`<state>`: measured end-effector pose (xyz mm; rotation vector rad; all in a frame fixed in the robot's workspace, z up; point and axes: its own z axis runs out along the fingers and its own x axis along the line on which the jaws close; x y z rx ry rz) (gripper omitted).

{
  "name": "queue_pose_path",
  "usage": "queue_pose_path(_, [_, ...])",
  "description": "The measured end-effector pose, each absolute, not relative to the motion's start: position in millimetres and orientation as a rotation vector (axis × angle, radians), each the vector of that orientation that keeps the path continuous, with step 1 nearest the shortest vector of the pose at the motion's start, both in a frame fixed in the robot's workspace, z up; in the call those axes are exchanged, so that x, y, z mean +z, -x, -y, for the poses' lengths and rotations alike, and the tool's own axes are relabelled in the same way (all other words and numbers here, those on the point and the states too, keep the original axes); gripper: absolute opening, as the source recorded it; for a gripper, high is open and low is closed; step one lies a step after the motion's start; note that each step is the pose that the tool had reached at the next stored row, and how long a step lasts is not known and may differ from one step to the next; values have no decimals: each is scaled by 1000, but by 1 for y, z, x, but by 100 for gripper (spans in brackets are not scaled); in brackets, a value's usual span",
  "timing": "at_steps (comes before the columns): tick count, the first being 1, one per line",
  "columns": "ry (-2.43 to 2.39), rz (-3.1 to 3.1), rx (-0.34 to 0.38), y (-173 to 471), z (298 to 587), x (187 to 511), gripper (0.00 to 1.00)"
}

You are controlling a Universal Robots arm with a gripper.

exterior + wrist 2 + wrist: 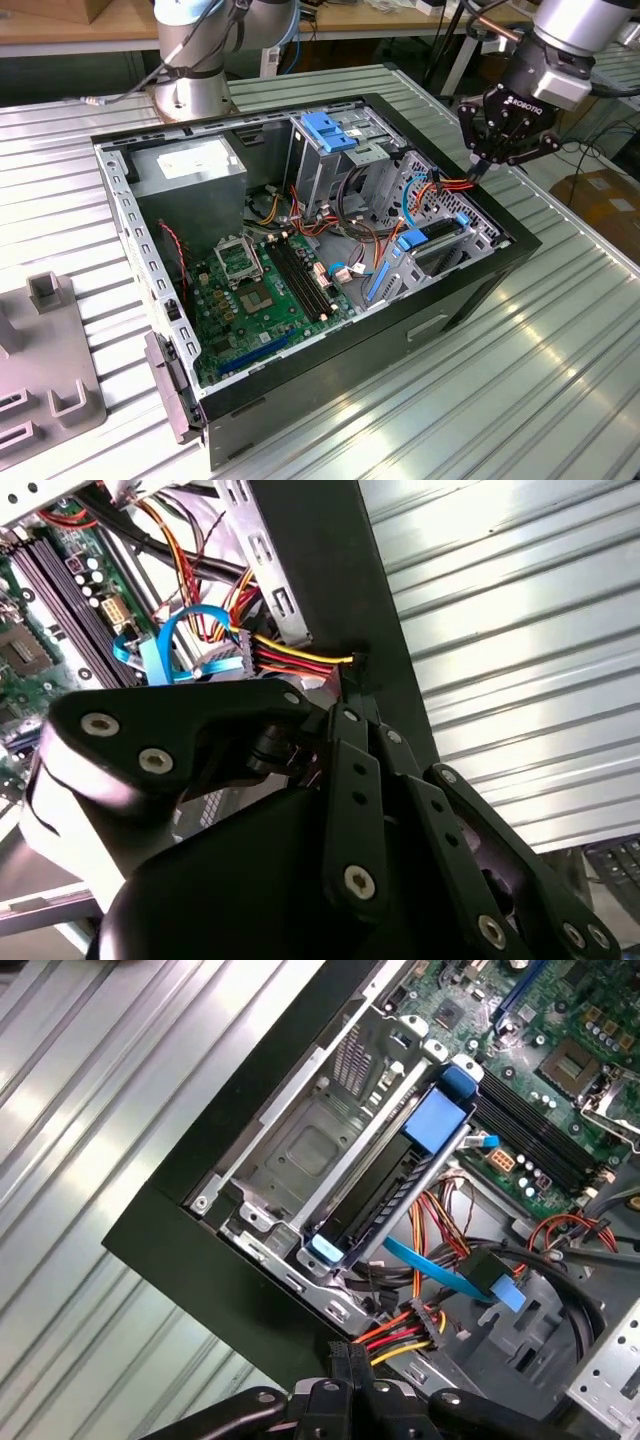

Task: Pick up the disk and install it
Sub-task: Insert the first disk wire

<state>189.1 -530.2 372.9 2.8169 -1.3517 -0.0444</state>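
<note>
An open computer case (330, 400) lies on its side on the ribbed metal desk (500, 400), its green motherboard (260, 290) facing up. The gripper (478, 172) hangs over the case's edge at the exterior view's right, just above the drive cage. Its black fingers are drawn narrow and pinch the end of a power cable (455, 185), a bundle of red, orange, yellow and black wires that runs from inside the case up to the fingertips. In the second wrist view the fingertips meet on a small black connector at the end of that bundle, right at the case's dark rim.

The disk (385, 1195) sits inside the grey metal drive cage beside the case's front wall. It appears as a dark slab seated in the bay with blue plastic rails at its ends, and the gripper is apart from it. In the exterior view the disk (440, 232) lies low in the cage, just below the gripper. A flat blue data cable (440, 1270) loops near it, and I cannot tell whether it is plugged in.

A grey power-supply box (190, 170) with a white label fills the far corner. A blue bracket (325, 130) tops a taller cage beside it. A grey fixture (50, 390) rests on the desk at the exterior view's left.
</note>
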Motion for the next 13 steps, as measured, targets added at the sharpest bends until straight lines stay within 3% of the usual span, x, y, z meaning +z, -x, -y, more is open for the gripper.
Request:
queue_pose_path(6, [-2852,1274,-44,-194,530,373,10])
queue_pose_path(10, [-2888,1187,-43,-196,530,373,30])
queue_pose_path(13, [-2925,1092,-42,-197,530,372,30])
